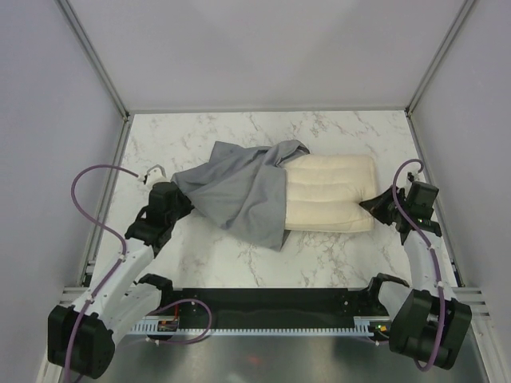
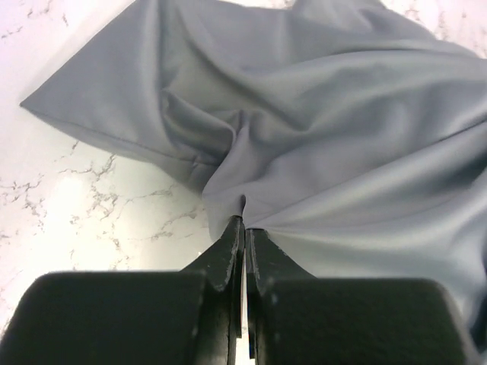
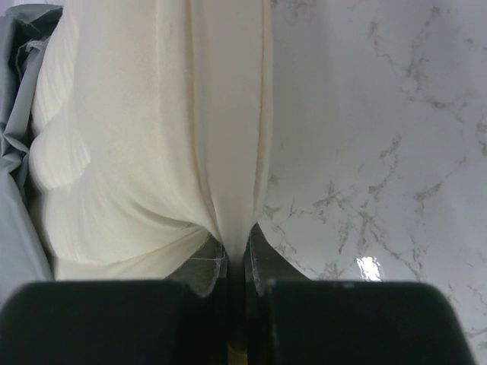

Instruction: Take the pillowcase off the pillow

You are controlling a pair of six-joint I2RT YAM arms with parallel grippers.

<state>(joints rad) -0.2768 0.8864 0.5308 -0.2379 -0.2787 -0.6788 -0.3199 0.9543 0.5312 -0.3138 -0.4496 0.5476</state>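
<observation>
**Two arms hold opposite ends of a half-bared pillow**

The left jaws are pressed together on a pinch of the grey pillowcase (image 2: 342, 114). The cloth gathers into creases right at their tips and spreads out ahead of them in loose folds. One pointed corner of the case lies on the marble tabletop (image 2: 68, 205), ahead and to the left of the left jaws.

Across from them, the right jaws are clamped on the edge of the cream pillow (image 3: 152, 114), its seam drawn into the narrow slot between them. The pillow's ribbed body runs straight ahead of these jaws, with bare tabletop to their right and a strip of grey cloth to their left.

From above, the pillow lies on the tabletop between the two sets of jaws. The end nearer the right jaws is uncovered, and the end nearer the left jaws sits under the rumpled case. The left arm (image 1: 120, 271) and the right arm (image 1: 419, 255) reach in from the near edge, one on either side of the bundle.
</observation>
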